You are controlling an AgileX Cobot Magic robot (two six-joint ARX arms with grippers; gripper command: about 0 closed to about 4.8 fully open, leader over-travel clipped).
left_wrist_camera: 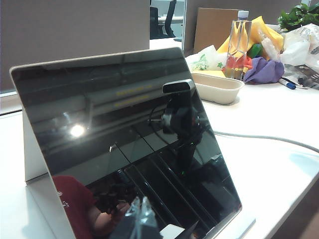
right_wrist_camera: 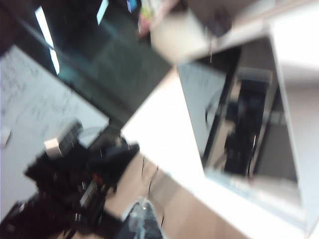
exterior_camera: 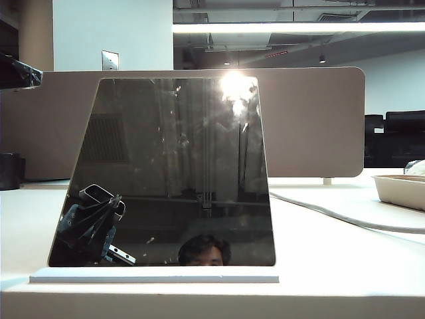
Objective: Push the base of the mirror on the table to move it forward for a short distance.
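The mirror (exterior_camera: 166,173) stands near the front edge of the table (exterior_camera: 332,252), leaning back on the base of the mirror (exterior_camera: 154,274) so it does not fall over. The left gripper (left_wrist_camera: 142,219) hangs well above the table, away from the mirror; I cannot tell if its fingers are apart. The right gripper (right_wrist_camera: 142,219) is off to the side, and that view is too blurry to tell.

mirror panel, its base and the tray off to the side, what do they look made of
Mirror: dark glossy glass, judging by its sharp reflections and smudges. Base of the mirror: thin matte white slab, perhaps plastic or painted metal. Tray: beige, dull, likely moulded paper pulp. The left gripper shows directly.
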